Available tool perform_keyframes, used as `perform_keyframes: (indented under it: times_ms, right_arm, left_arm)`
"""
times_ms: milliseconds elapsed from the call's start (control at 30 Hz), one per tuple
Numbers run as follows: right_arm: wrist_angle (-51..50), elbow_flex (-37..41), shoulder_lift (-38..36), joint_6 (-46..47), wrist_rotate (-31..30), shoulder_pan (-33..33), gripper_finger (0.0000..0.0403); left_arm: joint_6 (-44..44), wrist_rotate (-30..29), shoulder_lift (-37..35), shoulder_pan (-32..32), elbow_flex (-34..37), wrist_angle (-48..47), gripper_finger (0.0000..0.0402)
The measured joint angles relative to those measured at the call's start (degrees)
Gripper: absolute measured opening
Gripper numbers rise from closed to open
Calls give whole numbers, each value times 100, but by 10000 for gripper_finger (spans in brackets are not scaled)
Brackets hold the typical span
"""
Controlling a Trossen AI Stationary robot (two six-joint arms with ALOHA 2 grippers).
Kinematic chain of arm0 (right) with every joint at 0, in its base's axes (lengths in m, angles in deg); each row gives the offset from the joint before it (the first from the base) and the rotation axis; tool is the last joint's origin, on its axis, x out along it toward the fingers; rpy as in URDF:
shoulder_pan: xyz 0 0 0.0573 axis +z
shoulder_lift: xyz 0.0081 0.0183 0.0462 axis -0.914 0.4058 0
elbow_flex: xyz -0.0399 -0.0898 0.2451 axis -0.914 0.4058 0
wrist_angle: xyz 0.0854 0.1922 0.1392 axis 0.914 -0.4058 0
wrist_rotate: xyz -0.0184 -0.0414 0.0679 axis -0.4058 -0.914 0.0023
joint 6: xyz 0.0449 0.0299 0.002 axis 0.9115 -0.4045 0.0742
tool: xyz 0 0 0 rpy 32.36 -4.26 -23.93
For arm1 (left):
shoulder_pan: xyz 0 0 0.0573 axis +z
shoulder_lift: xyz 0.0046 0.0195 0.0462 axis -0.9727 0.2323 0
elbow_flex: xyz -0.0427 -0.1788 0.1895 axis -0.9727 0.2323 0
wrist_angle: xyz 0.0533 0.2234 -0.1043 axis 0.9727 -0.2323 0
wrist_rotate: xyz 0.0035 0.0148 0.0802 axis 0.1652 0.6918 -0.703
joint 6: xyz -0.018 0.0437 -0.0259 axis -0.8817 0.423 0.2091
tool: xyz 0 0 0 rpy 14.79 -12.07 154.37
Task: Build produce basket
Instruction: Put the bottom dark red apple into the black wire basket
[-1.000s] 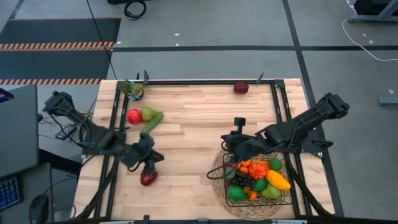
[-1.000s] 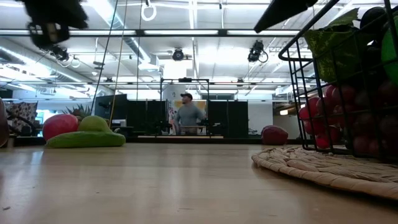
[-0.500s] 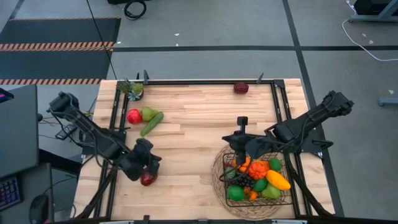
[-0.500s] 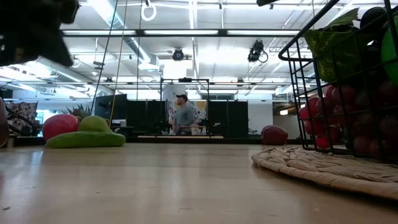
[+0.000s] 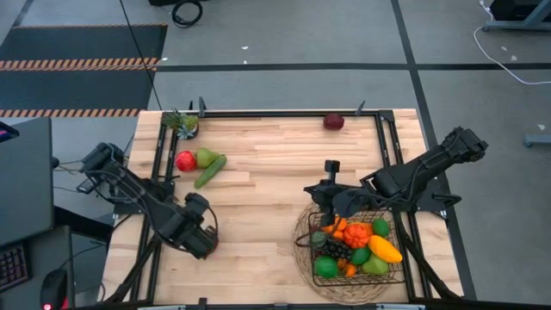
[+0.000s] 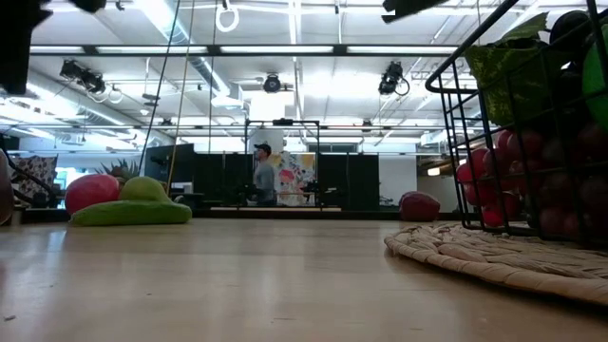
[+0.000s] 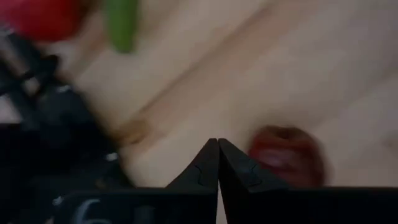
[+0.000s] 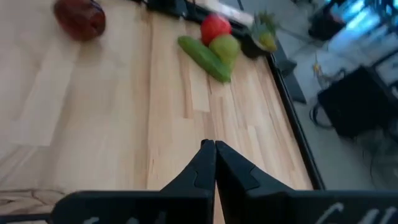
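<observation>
The black wire basket (image 5: 357,250) stands on a round woven mat (image 5: 301,251) at the near right, with several pieces of produce in it. My right gripper (image 5: 317,196) hovers shut above the basket's far left corner. My left gripper (image 7: 217,146) is shut with nothing between its fingers and points down at the near left, well above a dark red fruit (image 7: 286,155) lying on the table. In the high view my left hand (image 5: 200,239) hides that fruit. A red fruit (image 5: 185,160), a green pear (image 5: 205,157) and a cucumber (image 5: 211,170) lie at the far left. My left gripper's shut fingers (image 7: 239,171) are still well above the dark red fruit. They do not touch it.
Another dark red fruit (image 5: 334,121) lies at the far edge, and a small green pineapple-like piece (image 5: 181,123) sits in the far left corner. A black rail (image 5: 157,172) frames the table. Bare wood (image 5: 267,189) spans the middle. A person (image 6: 262,175) stands in the room beyond.
My left gripper has tipped from a slanting pose to point steeply down and has shifted to the left, so that its hand now covers the dark red fruit in the high view. The fruit has kept its place.
</observation>
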Motion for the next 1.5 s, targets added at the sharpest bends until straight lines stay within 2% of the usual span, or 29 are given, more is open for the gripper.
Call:
perform_keyframes:
  times_ms: [100, 167, 233, 333, 600, 767, 967, 1167, 1500]
  right_arm:
    - [-74, 118, 0, 344, 175, -14, 13]
    - [-76, 203, 0, 488, 291, 22, 13]
    - [-35, 304, 0, 580, 388, 40, 12]
    - [-34, 411, 0, 646, 438, 75, 12]
    - [-28, 455, 0, 653, 453, 73, 12]
    - [-28, 455, 0, 654, 714, 73, 13]
    - [-32, 455, 0, 577, 882, 73, 12]
    - [-38, 455, 0, 504, 899, 73, 15]
    - [-41, 455, 0, 413, 1032, 73, 17]
  left_arm:
    - [182, 40, 147, -1, -237, 341, 26]
    - [49, 346, 173, 35, -237, 725, 45]
    - [139, 632, 216, -13, -205, 1219, 70]
    - [193, 661, 315, -187, -201, 1591, 119]
    - [-301, 858, 344, -304, -199, 1396, 260]
    - [-465, 1053, 419, -311, -199, 1294, 319]
    - [-623, 1243, 761, -289, -192, 1057, 353]
    - [-613, 1361, 1088, -278, -192, 1119, 355]
    - [-585, 1276, 1122, -158, -188, 1254, 355]
